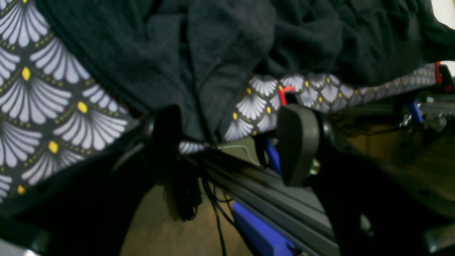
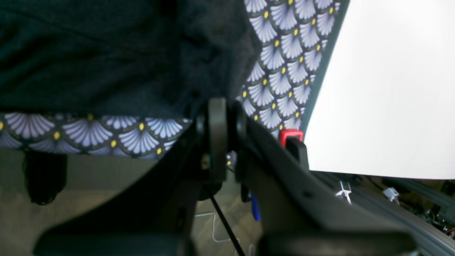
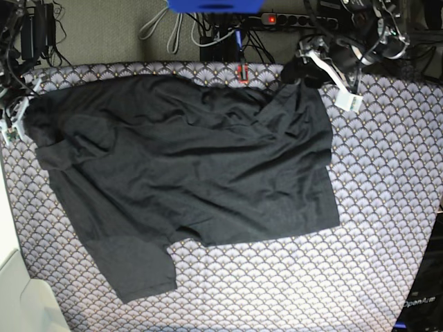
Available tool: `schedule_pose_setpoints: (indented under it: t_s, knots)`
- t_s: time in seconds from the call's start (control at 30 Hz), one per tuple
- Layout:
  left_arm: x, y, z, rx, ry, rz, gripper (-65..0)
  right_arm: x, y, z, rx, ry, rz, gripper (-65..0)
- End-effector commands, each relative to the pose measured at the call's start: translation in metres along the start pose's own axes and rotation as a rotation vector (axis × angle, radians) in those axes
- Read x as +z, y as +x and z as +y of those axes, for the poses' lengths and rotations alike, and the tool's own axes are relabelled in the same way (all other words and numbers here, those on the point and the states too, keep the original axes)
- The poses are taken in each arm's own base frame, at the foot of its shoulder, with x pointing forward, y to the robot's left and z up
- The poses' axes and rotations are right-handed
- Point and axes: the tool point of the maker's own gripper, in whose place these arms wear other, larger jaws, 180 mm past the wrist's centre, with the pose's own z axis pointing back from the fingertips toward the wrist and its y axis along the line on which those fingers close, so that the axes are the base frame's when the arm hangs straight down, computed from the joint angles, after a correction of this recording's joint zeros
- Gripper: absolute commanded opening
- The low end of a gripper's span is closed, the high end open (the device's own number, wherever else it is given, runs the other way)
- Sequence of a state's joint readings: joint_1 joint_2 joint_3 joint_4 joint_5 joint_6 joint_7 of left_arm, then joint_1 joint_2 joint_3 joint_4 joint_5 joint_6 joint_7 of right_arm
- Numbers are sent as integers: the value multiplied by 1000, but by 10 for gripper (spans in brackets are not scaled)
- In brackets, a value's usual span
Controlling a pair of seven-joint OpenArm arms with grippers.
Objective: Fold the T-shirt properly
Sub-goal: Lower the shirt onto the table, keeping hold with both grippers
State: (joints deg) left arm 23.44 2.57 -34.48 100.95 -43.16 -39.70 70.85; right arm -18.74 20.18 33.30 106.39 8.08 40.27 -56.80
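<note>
The dark charcoal T-shirt (image 3: 187, 173) lies spread and wrinkled over the scallop-print tablecloth (image 3: 387, 173), one sleeve pointing to the near edge. My left gripper (image 3: 294, 72) is at the shirt's far right corner. In the left wrist view its jaws (image 1: 231, 138) stand apart at the table edge, with a hanging fold of the T-shirt (image 1: 199, 89) between them, unclamped. My right gripper (image 3: 17, 117) is at the shirt's far left corner. In the right wrist view its fingertips (image 2: 229, 110) are pressed together on the T-shirt's (image 2: 106, 53) edge.
A red clamp (image 3: 243, 72) holds the cloth at the table's far edge, and another shows by the right gripper (image 2: 290, 135). Cables and a power strip (image 3: 297, 19) lie behind the table. A white surface (image 3: 10, 277) borders the left side. Frame rails (image 1: 270, 192) run under the table edge.
</note>
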Motion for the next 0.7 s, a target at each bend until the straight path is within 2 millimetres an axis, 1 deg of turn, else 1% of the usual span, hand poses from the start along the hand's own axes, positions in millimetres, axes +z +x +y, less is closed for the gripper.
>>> schedule_pose_setpoints:
  t_s: [0.0, 0.17, 0.33, 0.47, 0.53, 0.6, 0.67]
  knots:
    - [0, 5, -1, -3, -12, -23, -235, 6, 10, -11, 15, -31, -30, -650]
    - [-10, 1, 11, 4, 22, 19, -235, 6, 10, -11, 15, -31, -31, -650]
    - [-17, 1, 6, 3, 38, 23, -235, 6, 11, -11, 15, -32, -32, -650]
    - [-10, 6, 4, -20, 53, 7, -235, 6, 10, -12, 15, -34, -31, -650]
    - [-6, 4, 4, -29, 64, 7, -235, 6, 10, -12, 15, -34, -32, -650]
    - [-5, 7, 4, -37, 68, 4, -235, 6, 11, -12, 15, -34, -34, -650]
    - [-5, 5, 6, -39, 77, 14, -235, 6, 11, -12, 15, -34, -34, -650]
